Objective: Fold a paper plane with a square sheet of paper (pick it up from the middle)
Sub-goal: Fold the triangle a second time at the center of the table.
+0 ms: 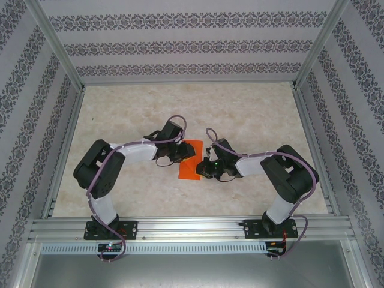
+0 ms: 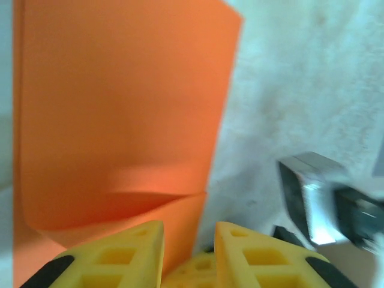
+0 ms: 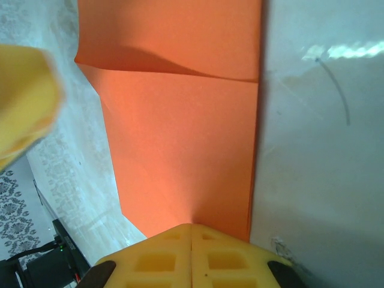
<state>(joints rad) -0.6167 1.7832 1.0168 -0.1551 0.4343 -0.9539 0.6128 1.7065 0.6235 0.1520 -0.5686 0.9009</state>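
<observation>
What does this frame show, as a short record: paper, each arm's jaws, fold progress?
paper: orange sheet, one flap folded over, on the table between the arms
left jaws: slightly apart, at the sheet's edge
right jaws: shut, pinching the sheet's edge
progress: early fold, no plane shape yet

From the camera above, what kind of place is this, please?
Probably a robot test cell in a laboratory, not a home: a white-and-black left arm and right arm bolted to a silver aluminium rail, inside patterned wall panels around a beige marbled table.
</observation>
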